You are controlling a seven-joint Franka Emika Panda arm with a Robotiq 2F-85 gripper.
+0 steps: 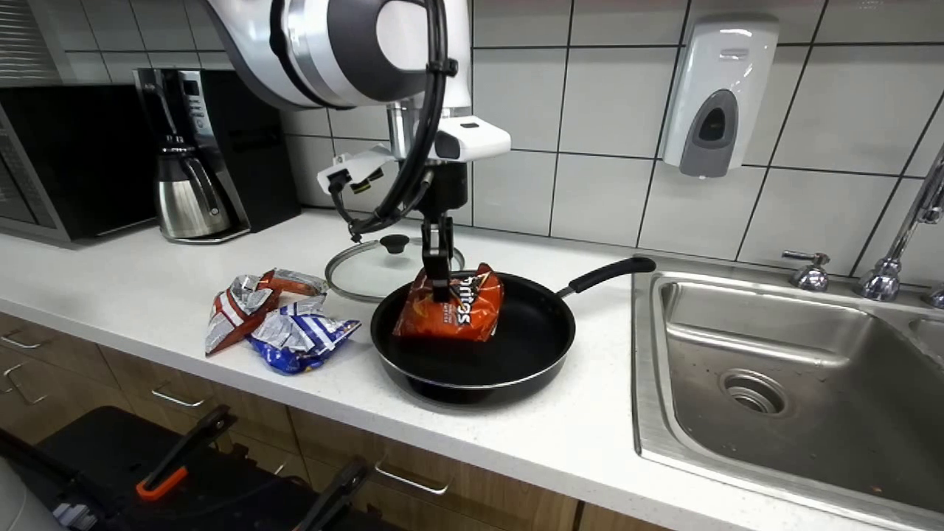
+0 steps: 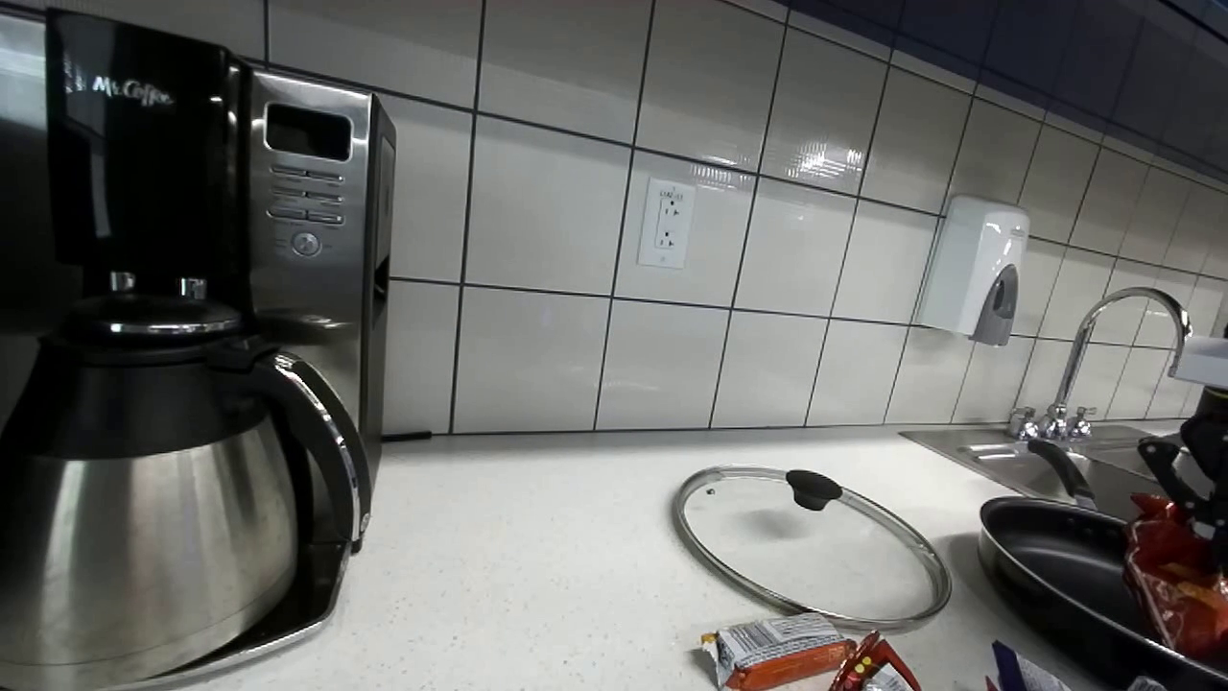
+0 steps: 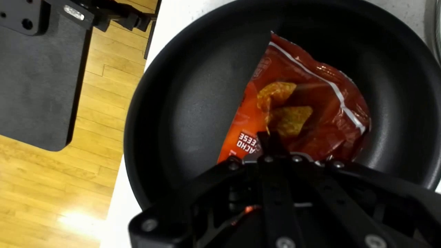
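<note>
Evidently the red Doritos bag (image 1: 472,317) leaned inside the black skillet (image 1: 527,343) because its film was pinched from above; it sloped across the pan, one edge overlapping the far rim in an exterior view. Could not tell whether its lower edge bore on the pan floor. Claw (image 1: 440,292) pointed straight down, fingers together with no gap to speak of, a fold of the thin film apparently nipped between the tips. Skillet sat level on the counter (image 1: 597,383), its handle (image 1: 608,274) turned outward, likely to leave the bowl free from above. Just beside the pan rested a glass lid (image 2: 806,547), knob (image 2: 814,488) up, riding on its rim, likely the steadiest way to lay it. Near that lay a blue packet (image 1: 299,335) and a red-and-silver packet (image 1: 240,310), slack, pressed close together, in no evident order. Farther out, beyond the handle, was the steel sink (image 1: 653,369), set into the counter. Well apart on the opposite side stood a coffee maker (image 1: 247,147), backed near the tiled wall (image 1: 619,96); on that wall hung a soap dispenser (image 1: 719,88), presumably placed to serve the sink.
</note>
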